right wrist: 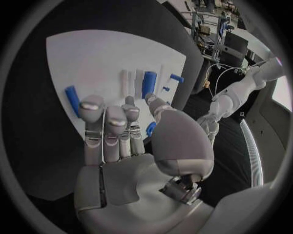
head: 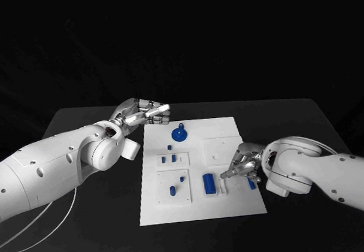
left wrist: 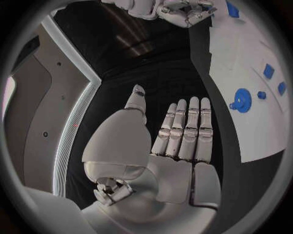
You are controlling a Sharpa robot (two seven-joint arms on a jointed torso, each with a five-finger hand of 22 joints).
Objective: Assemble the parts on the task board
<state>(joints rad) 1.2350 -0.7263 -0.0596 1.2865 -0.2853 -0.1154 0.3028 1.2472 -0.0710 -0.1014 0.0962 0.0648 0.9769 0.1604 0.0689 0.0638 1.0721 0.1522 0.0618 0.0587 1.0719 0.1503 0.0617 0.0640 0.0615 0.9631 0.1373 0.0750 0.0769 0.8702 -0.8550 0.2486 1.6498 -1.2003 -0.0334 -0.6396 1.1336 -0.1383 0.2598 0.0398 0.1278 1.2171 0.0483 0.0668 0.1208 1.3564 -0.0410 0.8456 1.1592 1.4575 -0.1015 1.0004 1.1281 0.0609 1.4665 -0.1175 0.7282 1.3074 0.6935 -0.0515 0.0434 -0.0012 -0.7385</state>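
Starting at the far-left corner of the task board point(head: 225, 128), your left hand point(head: 143, 113) hung just off the board's edge, fingers point(left wrist: 186, 129) straight, close together and holding nothing, likely parked clear of the work. On the board, the blue gear point(head: 179, 134) lay near that corner, small blue pegs point(head: 169, 159) sat in the left sockets nearer you, and a blue block point(head: 209, 182) stood toward the near edge. Your right hand point(head: 244, 165) hovered at the board's right edge, fingers point(right wrist: 110, 124) curled; a blue part point(head: 252, 183) showed beside them, but you could not tell if it was gripped. Bare black bench point(head: 97, 230) surrounded the board, leaving room to move.
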